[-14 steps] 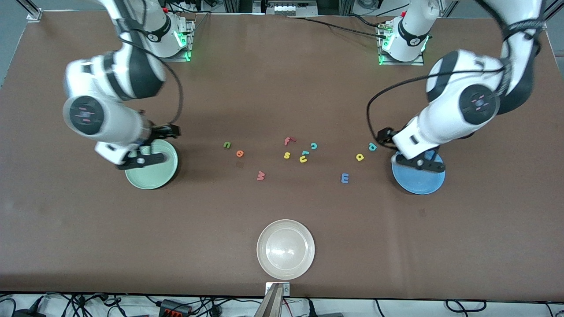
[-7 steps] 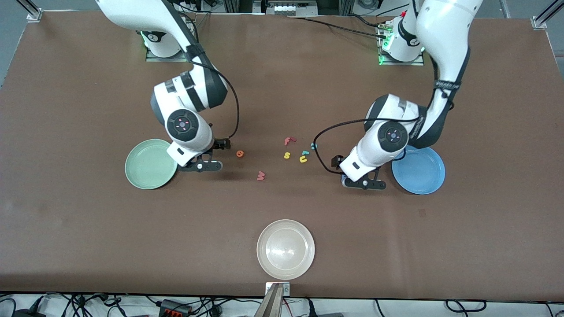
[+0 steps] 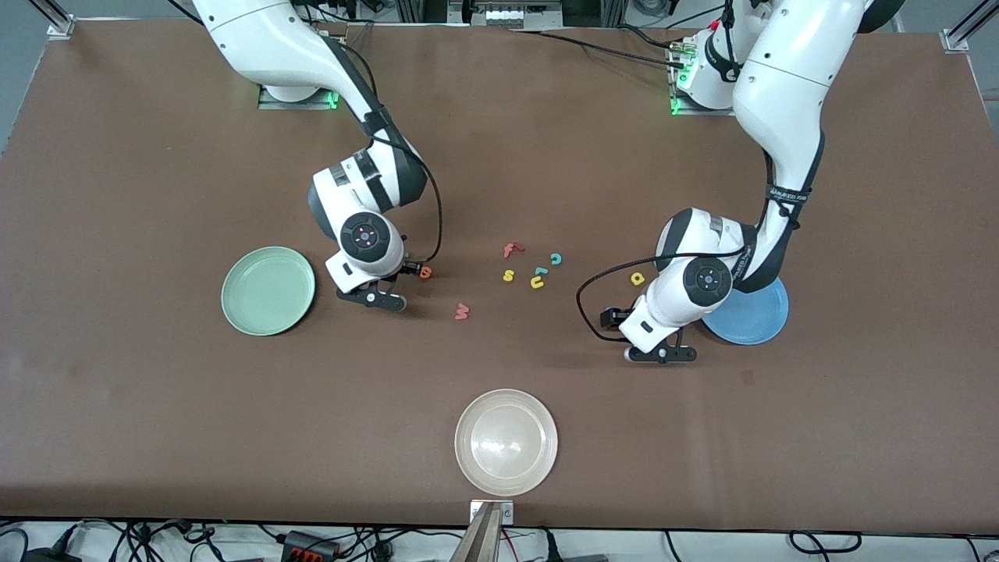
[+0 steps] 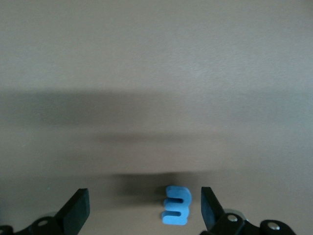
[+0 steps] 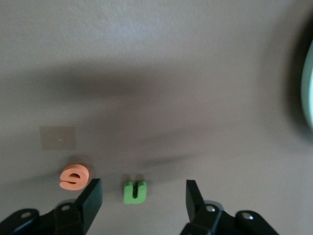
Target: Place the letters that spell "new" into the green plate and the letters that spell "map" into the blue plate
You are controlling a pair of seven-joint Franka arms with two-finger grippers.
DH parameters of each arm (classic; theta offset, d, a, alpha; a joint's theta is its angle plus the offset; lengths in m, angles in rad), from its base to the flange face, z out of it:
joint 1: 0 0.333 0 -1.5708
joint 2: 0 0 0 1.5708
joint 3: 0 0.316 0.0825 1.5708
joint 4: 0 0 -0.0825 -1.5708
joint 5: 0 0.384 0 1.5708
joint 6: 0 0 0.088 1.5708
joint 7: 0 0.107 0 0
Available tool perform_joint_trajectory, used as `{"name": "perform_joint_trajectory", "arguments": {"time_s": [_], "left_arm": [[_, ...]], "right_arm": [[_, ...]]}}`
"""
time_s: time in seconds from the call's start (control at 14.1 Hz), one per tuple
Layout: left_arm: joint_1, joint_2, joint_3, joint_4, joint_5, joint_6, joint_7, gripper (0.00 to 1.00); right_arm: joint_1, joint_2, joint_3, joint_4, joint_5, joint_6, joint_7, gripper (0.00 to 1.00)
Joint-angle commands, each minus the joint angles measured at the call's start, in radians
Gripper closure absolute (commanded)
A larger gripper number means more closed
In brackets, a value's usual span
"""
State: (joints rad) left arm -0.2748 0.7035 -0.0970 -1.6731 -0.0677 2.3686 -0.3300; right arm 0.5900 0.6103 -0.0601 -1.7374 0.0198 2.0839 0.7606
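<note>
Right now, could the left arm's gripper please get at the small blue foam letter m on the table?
Probably yes: the left gripper hangs open directly over the small blue foam letter m, fingers either side, nothing between them.

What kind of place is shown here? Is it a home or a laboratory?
Most likely a robot laboratory, not a home. Two white arms are bolted to a brown table, cables lie along its edge, and foam letters lie between a green plate and a blue plate.

You see a pale mint-green plate (image 3: 268, 290), a mid-blue plate (image 3: 753, 318), a cream plate (image 3: 506, 442), a blue m (image 4: 176, 205), an olive-green n (image 5: 134, 191), an orange e (image 5: 74, 176), a salmon-red w (image 3: 462, 311) on a brown table (image 3: 156, 406).
</note>
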Motion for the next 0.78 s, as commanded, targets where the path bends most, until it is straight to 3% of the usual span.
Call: {"name": "perform_joint_trajectory", "arguments": {"time_s": [0.0, 0.14, 0.35, 0.57, 0.71], "left_arm": [[-0.026, 0.021, -0.003, 0.018, -0.006, 0.034, 0.020, 0.00], [-0.029, 0.027, -0.003, 0.013, -0.004, 0.034, 0.017, 0.00], [-0.049, 0.030, -0.001, 0.003, -0.006, 0.032, 0.008, 0.15], [-0.049, 0.041, -0.001, -0.001, -0.004, 0.032, 0.009, 0.36], [-0.046, 0.039, -0.001, -0.001, -0.004, 0.026, 0.011, 0.60]], "right_arm": [[0.019, -0.020, -0.007, -0.039, 0.006, 0.013, 0.085, 0.30], [0.019, -0.020, -0.007, -0.059, 0.008, 0.018, 0.085, 0.34], [0.022, -0.020, -0.007, -0.068, 0.080, 0.028, 0.086, 0.34], [0.030, -0.021, -0.009, -0.073, 0.084, 0.028, 0.103, 0.34], [0.030, -0.024, -0.009, -0.099, 0.083, 0.045, 0.106, 0.37]]}}
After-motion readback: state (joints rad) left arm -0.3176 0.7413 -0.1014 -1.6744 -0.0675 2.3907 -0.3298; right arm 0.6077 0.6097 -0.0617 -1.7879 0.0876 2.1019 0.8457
